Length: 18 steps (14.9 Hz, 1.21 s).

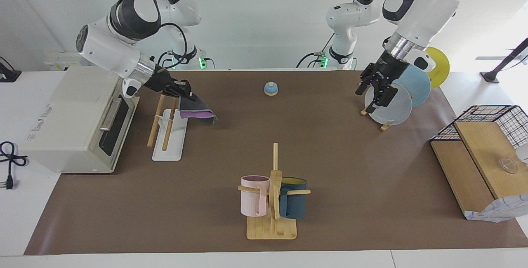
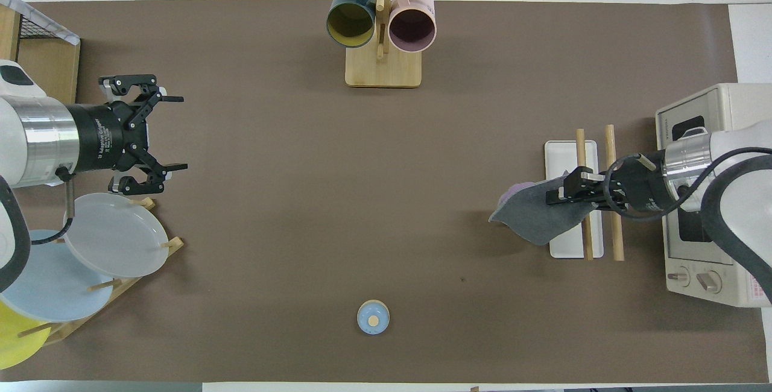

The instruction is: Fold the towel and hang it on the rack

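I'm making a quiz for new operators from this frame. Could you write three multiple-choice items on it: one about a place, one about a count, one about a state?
1. Over what does the right gripper hold the towel?
A. the mug tree
B. the rack
C. the plate stand

2. How many mugs hang on the mug tree?
A. one
B. two
C. four

3. How is the left gripper?
A. open and empty
B. shut on a plate
C. shut on the towel

Answers:
1 B: the folded cloth hangs from the gripper at the rack, one end of it over the white base, beside the toaster oven.
2 B: one pink mug and one dark teal mug.
3 A: its fingers stand apart with nothing between them, above the plate stand.
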Motion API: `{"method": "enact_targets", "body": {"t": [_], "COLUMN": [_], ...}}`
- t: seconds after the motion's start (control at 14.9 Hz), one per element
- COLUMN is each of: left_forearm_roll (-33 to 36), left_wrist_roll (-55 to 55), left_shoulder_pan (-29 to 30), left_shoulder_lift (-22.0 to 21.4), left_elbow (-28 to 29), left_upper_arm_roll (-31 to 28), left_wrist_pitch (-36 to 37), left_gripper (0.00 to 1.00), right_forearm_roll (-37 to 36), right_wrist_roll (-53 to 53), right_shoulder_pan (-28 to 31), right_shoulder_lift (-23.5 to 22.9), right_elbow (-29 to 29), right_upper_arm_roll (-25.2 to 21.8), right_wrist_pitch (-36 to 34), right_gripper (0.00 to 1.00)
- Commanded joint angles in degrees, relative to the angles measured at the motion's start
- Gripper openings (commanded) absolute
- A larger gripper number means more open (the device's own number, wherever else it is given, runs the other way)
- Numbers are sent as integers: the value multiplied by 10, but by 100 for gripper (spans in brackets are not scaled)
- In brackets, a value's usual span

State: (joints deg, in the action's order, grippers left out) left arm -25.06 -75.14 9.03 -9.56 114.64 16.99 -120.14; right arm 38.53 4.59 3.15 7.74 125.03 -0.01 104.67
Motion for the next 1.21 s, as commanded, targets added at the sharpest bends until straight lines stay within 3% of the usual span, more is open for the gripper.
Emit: {"method": "enact_targets", "body": {"t": [0.0,0.27,0.54,0.81,0.94,1.14], "left_forearm_roll": [-3,1,99,175,207,247], "left_wrist_roll": [144,328,469,558,596,638], "left_shoulder_pan": [27,56,56,55,37,-74], "left_shoulder_lift": [-11,-2,1,37,52,80], "left_elbow": [14,5,-11,-74,-106,-164], "left_upper_arm_roll": [3,3,3,3,-12,-112], "left_wrist_pitch": [11,12,47,120,152,211], "left_gripper": [100,100,100,100,100,100], "right_forearm_roll": [-22,-101,-150,-185,-212,-242], "right_wrist_roll": [85,126,284,333,338,383], "right_shoulder_pan": [27,49,98,104,101,92], "right_shoulder_lift": [29,42,47,47,44,40], "right_elbow": [33,5,3,6,7,14], "right_upper_arm_roll": [7,7,7,8,9,11], "right_wrist_pitch": [1,-31,-17,27,54,126], "right_gripper": [0,0,0,0,0,0]}}
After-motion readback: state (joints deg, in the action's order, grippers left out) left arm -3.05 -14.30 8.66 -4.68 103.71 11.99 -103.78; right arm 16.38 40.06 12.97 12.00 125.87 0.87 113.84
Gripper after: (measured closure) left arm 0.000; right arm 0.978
